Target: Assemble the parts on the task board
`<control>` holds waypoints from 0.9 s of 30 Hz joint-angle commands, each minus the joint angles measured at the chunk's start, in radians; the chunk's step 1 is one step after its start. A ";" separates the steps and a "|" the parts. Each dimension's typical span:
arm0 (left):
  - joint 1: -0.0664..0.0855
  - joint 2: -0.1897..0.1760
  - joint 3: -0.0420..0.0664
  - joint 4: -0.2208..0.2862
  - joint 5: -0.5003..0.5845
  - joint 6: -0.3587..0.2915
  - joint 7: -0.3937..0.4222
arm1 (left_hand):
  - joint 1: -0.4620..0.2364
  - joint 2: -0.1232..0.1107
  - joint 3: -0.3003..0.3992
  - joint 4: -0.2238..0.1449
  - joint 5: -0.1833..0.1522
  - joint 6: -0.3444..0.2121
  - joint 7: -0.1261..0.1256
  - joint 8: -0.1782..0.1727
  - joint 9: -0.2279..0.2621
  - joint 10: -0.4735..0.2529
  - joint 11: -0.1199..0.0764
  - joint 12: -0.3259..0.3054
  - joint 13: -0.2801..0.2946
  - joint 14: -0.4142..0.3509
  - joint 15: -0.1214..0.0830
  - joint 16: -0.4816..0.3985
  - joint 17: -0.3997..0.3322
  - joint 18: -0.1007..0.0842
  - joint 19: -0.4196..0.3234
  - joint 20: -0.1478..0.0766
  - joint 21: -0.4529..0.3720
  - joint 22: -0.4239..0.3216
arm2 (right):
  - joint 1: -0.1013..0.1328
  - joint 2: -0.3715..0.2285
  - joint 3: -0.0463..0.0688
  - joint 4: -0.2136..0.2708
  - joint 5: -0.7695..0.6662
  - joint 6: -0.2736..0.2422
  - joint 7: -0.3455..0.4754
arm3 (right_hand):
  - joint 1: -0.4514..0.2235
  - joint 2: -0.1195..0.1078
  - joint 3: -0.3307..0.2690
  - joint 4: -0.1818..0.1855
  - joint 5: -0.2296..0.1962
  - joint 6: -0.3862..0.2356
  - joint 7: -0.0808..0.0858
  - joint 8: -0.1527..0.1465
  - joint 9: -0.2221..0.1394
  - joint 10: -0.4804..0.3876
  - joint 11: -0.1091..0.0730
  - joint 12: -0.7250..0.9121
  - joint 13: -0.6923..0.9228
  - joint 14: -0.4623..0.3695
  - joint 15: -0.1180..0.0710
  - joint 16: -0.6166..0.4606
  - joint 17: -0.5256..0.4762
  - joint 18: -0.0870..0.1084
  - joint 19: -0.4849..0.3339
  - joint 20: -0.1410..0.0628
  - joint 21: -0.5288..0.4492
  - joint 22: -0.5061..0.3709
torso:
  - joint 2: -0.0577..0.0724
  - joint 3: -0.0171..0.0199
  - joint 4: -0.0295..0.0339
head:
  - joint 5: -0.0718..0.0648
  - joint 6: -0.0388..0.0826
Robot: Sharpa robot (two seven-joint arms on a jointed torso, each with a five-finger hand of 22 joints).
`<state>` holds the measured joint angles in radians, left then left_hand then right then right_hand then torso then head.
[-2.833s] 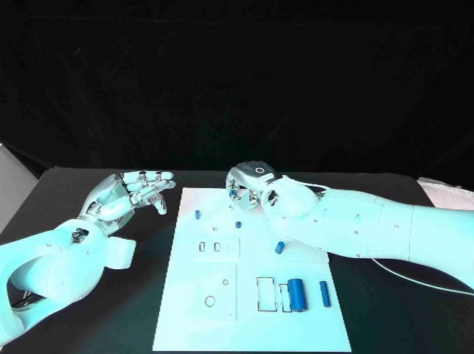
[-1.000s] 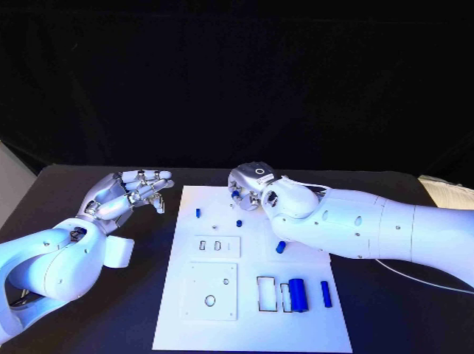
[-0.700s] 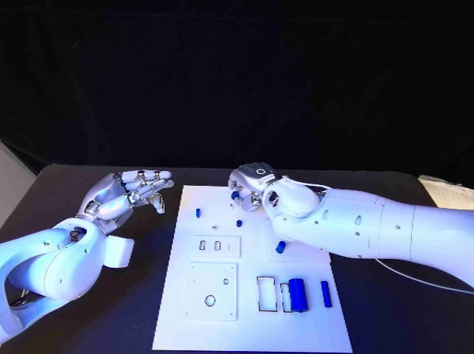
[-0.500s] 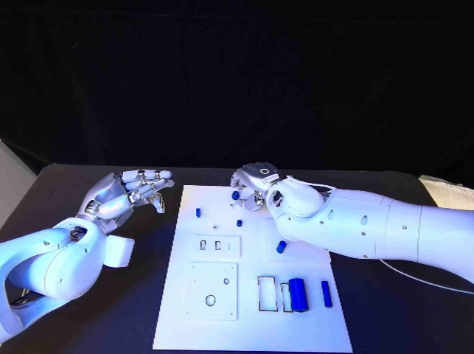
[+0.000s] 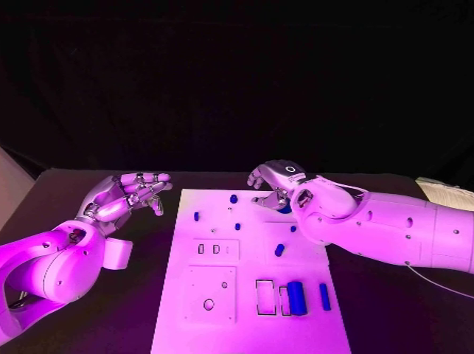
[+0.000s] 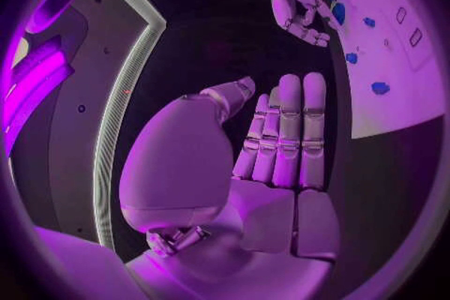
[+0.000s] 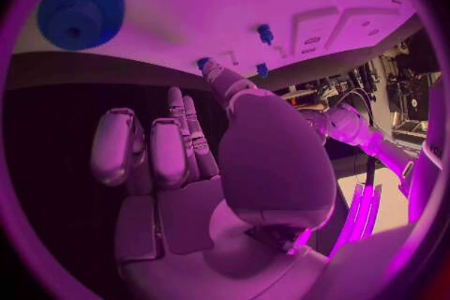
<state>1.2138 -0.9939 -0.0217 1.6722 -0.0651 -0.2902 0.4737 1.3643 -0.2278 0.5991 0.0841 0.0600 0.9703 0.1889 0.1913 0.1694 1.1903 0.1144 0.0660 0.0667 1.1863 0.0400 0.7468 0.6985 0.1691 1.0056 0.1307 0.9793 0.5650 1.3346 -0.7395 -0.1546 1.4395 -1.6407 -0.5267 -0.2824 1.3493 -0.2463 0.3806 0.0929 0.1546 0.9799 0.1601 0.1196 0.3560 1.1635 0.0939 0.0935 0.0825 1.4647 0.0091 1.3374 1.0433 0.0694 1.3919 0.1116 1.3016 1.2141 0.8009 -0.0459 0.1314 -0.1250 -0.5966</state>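
- The left robot hand (image 5: 128, 193) hangs over the tabletop (image 5: 56, 199) just left of the board (image 5: 248, 280), empty, fingers loosely apart, where it was before.
- On the board, a small peg (image 5: 234, 198) now lies bare near the far edge; earlier the right robot hand was close beside it.
- Other blue parts stay put: pegs (image 5: 195, 216) left of centre, one (image 5: 279, 250) mid-board, the large cylinder (image 5: 296, 297) and slim bar (image 5: 325, 296) near the front.
- The right robot hand (image 5: 280, 184) has shifted slightly right, still over the board's far middle, holding nothing, fingers apart.
- A blue gear (image 7: 81, 10) lies on the board partly hidden under its palm.
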 commanded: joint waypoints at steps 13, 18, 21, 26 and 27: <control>0.001 0.018 0.001 -0.017 0.004 0.029 0.005 | -0.005 0.001 0.005 0.000 -0.005 -0.006 -0.001 0.005 0.002 0.000 0.003 -0.003 0.001 -0.009 -0.002 0.005 0.002 0.015 -0.009 0.002 0.006 0.002 | 0.025 -0.160 0.007 0.047 0.325 0.116 0.066 | 0.121 0.018 -0.249 0.146 0.066 -0.075 -0.011 0.006 0.032 0.179 -0.034 1.082 1.074 0.052 -0.025 0.133 0.232 -0.022 0.075 -0.021 0.116 0.166 | -0.008 0.0078 -0.0251 | -0.001 0.011; 0.001 0.021 0.001 -0.020 0.005 0.031 0.005 | -0.005 0.001 0.005 0.000 -0.005 -0.006 -0.001 0.005 0.002 0.000 0.003 -0.003 0.001 -0.009 -0.002 0.005 0.002 0.015 -0.009 0.002 0.006 0.002 | 0.022 -0.166 0.006 0.025 0.332 0.159 0.042 | 0.139 0.017 -0.283 0.195 0.069 -0.096 0.001 0.037 0.045 0.335 -0.019 1.391 1.394 0.073 -0.009 0.183 0.357 -0.039 0.113 -0.009 0.173 0.240 | -0.007 0.0088 -0.0254 | -0.002 0.011; 0.001 0.021 0.001 -0.020 0.005 0.032 0.005 | -0.005 0.001 0.005 0.000 -0.005 -0.006 -0.001 0.005 0.002 0.000 0.003 -0.003 0.001 -0.009 -0.002 0.005 0.002 0.015 -0.009 0.002 0.006 0.002 | 0.019 -0.161 0.005 0.016 0.331 0.168 0.031 | 0.136 0.020 -0.286 0.196 0.074 -0.097 0.002 0.045 0.047 0.363 -0.017 1.428 1.434 0.077 -0.007 0.192 0.380 -0.043 0.124 -0.006 0.188 0.259 | -0.007 0.0080 -0.0241 | -0.003 0.010; 0.001 0.021 0.001 -0.021 0.005 0.033 0.005 | -0.005 0.001 0.005 0.000 -0.005 -0.006 -0.001 0.005 0.002 0.000 0.003 -0.003 0.001 -0.009 -0.002 0.005 0.002 0.015 -0.009 0.002 0.006 0.002 | 0.014 -0.145 0.004 0.002 0.325 0.175 0.014 | 0.133 0.024 -0.286 0.195 0.080 -0.095 0.002 0.053 0.049 0.392 -0.016 1.461 1.470 0.082 -0.006 0.201 0.408 -0.049 0.136 -0.005 0.206 0.281 | -0.007 0.0068 -0.0214 | -0.002 0.005; 0.001 0.021 0.001 -0.021 0.005 0.033 0.005 | -0.005 0.001 0.005 0.000 -0.005 -0.006 -0.001 0.005 0.002 0.000 0.003 -0.003 0.001 -0.009 -0.002 0.005 0.002 0.015 -0.009 0.002 0.006 0.002 | 0.012 -0.142 0.004 -0.001 0.324 0.177 0.009 | 0.133 0.025 -0.285 0.195 0.081 -0.094 0.002 0.053 0.049 0.394 -0.016 1.463 1.473 0.083 -0.006 0.202 0.411 -0.049 0.137 -0.005 0.208 0.283 | -0.008 0.0065 -0.0211 | -0.002 0.004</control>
<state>1.2134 -0.9749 -0.0219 1.6502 -0.0640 -0.2786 0.4729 1.3643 -0.2277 0.5991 0.0841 0.0599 0.9703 0.1889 0.1913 0.1698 1.1903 0.1144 0.0660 0.0666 1.1825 0.0363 0.7467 0.6995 0.1690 1.0021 0.1342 0.9790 0.5664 1.3489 -0.8848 -0.1504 1.4414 -1.3215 -0.3939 -0.2511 1.4689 -0.2265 0.1097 0.2723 0.2228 0.8967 0.1602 0.1545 0.3990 1.4631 0.0710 1.4239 1.3082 1.4664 -0.0070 1.5164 1.3084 0.0370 1.4666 0.0968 1.4781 1.3080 0.7934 -0.0383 0.1084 -0.1275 -0.5905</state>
